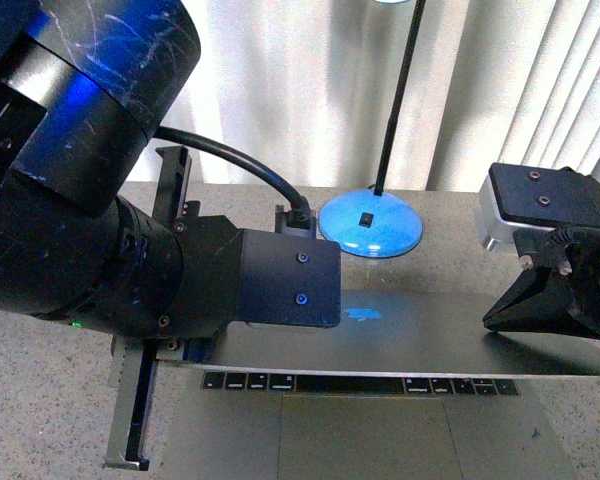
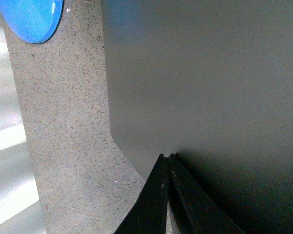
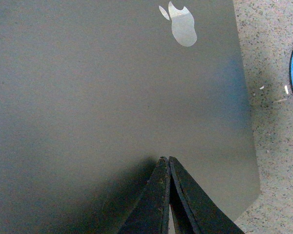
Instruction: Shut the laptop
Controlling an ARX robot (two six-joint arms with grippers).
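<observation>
"Since the laptop (image 1: 410,340) lies by the near edge of the desk (image 1: 40,420) with its lid tipped low over the keys, what could spoil the job now?" asks one observer.

"Mostly the left gripper (image 2: 167,157)," says the other. "Its fingers are pressed together into one narrow tip, holding nothing. That tip appears to rest on the lid close to its rounded corner. Any sideways lean in the push could carry it off the lid and onto the desk."

"And the right gripper (image 3: 165,160)?"

"Fingers together as well, empty, tip on the lid further inside the border, some way from the apple logo (image 3: 181,27). It looks safer. But if one arm slips while the other presses on, the load falls on one side and could twist the hinge."

"Anything else?"

"Two hard points on smooth metal may skid or mark it. The bottom key row (image 1: 360,383) shows under the lid's front edge, so it is not yet shut, and released early it may drop with a slap. A push angled toward the near edge could slide the whole machine that way. The blue lamp base (image 1: 370,225) toward the far edge seems out of harm's way."
</observation>
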